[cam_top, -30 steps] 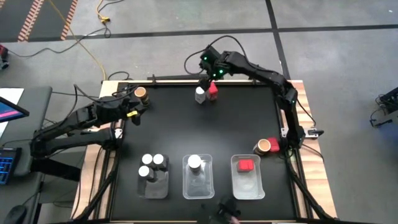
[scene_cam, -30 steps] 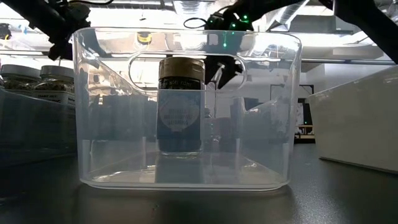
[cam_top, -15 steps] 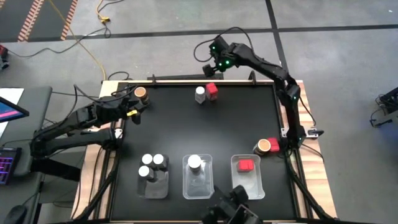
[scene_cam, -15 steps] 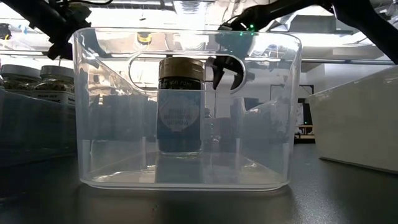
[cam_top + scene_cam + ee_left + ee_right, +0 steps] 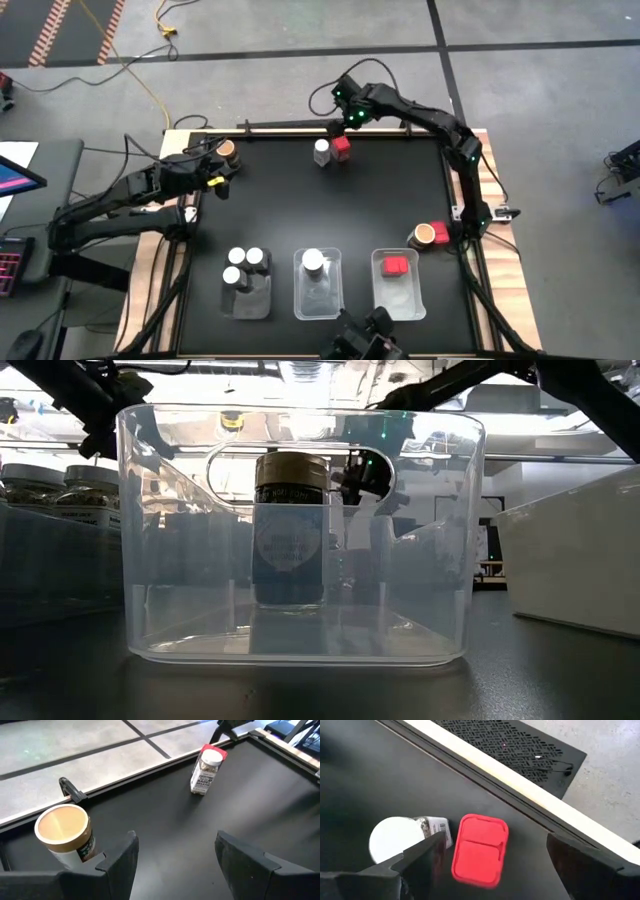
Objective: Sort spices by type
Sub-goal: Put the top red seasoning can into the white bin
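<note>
Right end effector wide open, empty, above red box, white-capped jar beside

Matt black counter, smooth, with pale bare wood along its edge. The middle tray is clear glossy plastic, catching the ceiling lights. The red box looks like smooth moulded plastic, the white cap too. The tan lid has a dull satin sheen. Fingers are matt dark plastic.
</note>
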